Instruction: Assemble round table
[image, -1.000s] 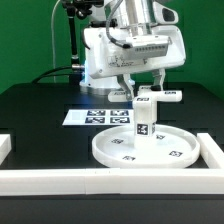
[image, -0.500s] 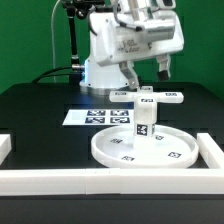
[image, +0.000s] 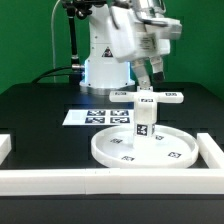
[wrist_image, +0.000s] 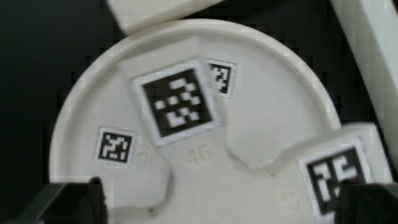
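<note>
The round disc (image: 120, 152) lies flat on the black table. The short post (image: 143, 124) stands upright on it, and the cross-shaped foot (image: 152, 97) sits on top of the post. My gripper (image: 150, 73) hangs open and empty a little above the foot, touching nothing. In the wrist view the foot (wrist_image: 178, 100), with a large tag on it, shows from above over the disc (wrist_image: 116, 145). My dark fingertips (wrist_image: 71, 205) stand wide apart at the frame's edge, and the gripper (wrist_image: 222, 212) holds nothing.
The marker board (image: 95, 117) lies behind the disc. White border walls run along the front (image: 100, 181), the exterior view's left (image: 5, 147) and its right (image: 211, 151). The robot base (image: 100, 65) stands at the back.
My gripper was down at the foot a second ago. It has risen clear of it and shifted toward the exterior view's right. The foot stays on the post.
</note>
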